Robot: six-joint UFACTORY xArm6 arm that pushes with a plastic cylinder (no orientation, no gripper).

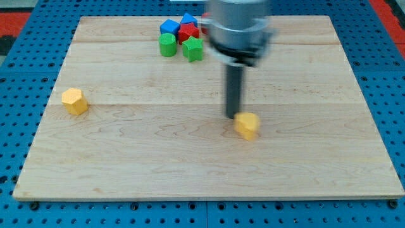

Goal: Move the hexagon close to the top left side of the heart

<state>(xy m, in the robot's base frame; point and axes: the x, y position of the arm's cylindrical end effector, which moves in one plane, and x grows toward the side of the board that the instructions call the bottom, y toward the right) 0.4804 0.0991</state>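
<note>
Jaws: none fitted, nothing held, only my tip (pixel 233 116), bare, just beside the yellow heart (pixel 247 125), shape blurred; yellow hexagon (pixel 74 101) well apart to the tip's view-left; likely light, rigid, free-sliding; no grasp, best pushed squarely on its far left face.

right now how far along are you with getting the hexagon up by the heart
Nothing looks done yet. My tip sits against the upper left of one yellow block, while the other yellow block lies far off at the view's left. The far one is the hexagon. The whole push across the board remains.
</note>
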